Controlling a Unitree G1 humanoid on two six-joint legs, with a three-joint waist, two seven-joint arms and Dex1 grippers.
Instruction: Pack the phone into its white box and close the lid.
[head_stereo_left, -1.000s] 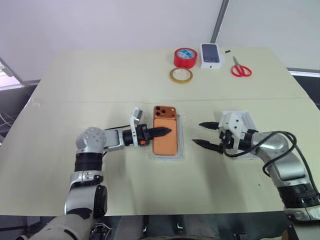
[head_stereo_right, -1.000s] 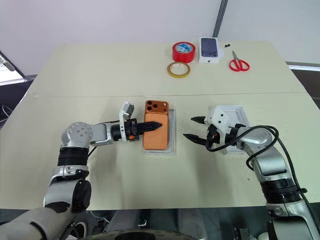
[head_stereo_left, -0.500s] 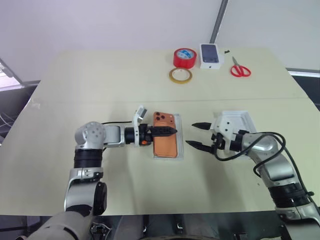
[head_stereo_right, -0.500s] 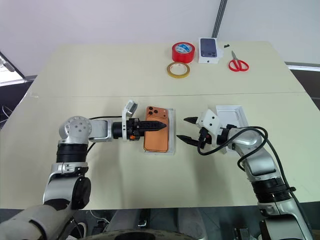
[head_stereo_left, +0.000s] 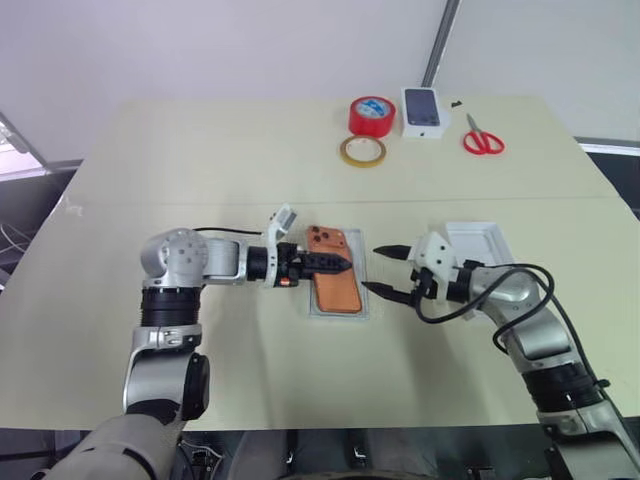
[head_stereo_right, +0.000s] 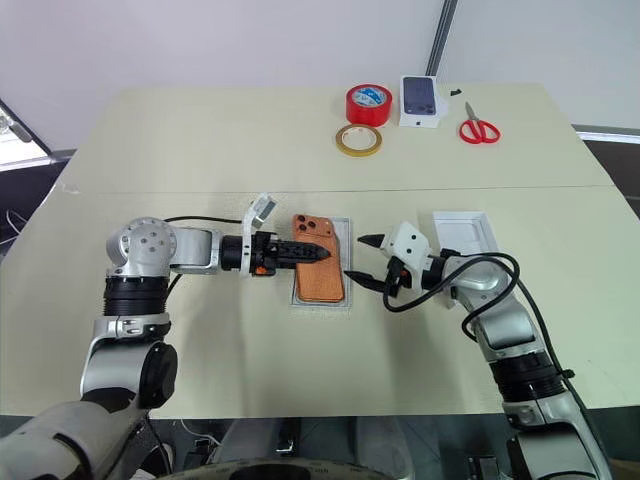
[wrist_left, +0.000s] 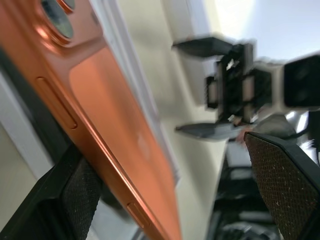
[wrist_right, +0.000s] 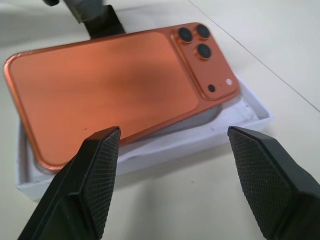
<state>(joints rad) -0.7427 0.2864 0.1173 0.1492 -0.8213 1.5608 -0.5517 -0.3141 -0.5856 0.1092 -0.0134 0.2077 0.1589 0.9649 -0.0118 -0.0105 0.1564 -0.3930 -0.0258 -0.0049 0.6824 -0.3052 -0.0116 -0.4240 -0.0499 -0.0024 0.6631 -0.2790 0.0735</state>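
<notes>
The orange phone (head_stereo_left: 335, 283) lies camera side up and tilted over the white box (head_stereo_left: 335, 314), with one long edge raised above the box wall. My left gripper (head_stereo_left: 345, 262) reaches in from the left over the phone's camera end. It is open, and the left wrist view shows one finger (wrist_left: 75, 195) against the phone's edge. My right gripper (head_stereo_left: 370, 268) is open just right of the box, and its fingers (wrist_right: 95, 170) frame the phone (wrist_right: 110, 85) in the right wrist view. The lid (head_stereo_left: 482, 240) lies white inside up, behind the right hand.
At the table's far edge are a red tape roll (head_stereo_left: 371, 113), a yellowish tape ring (head_stereo_left: 361, 150), a small white box printed with a dark phone (head_stereo_left: 423, 110) and red scissors (head_stereo_left: 483, 137). A seam crosses the table behind the box.
My left gripper's jaws have widened and its wrist has rolled. The phone now sits skewed and tilted in the box. My right gripper has moved left, closer to the box.
</notes>
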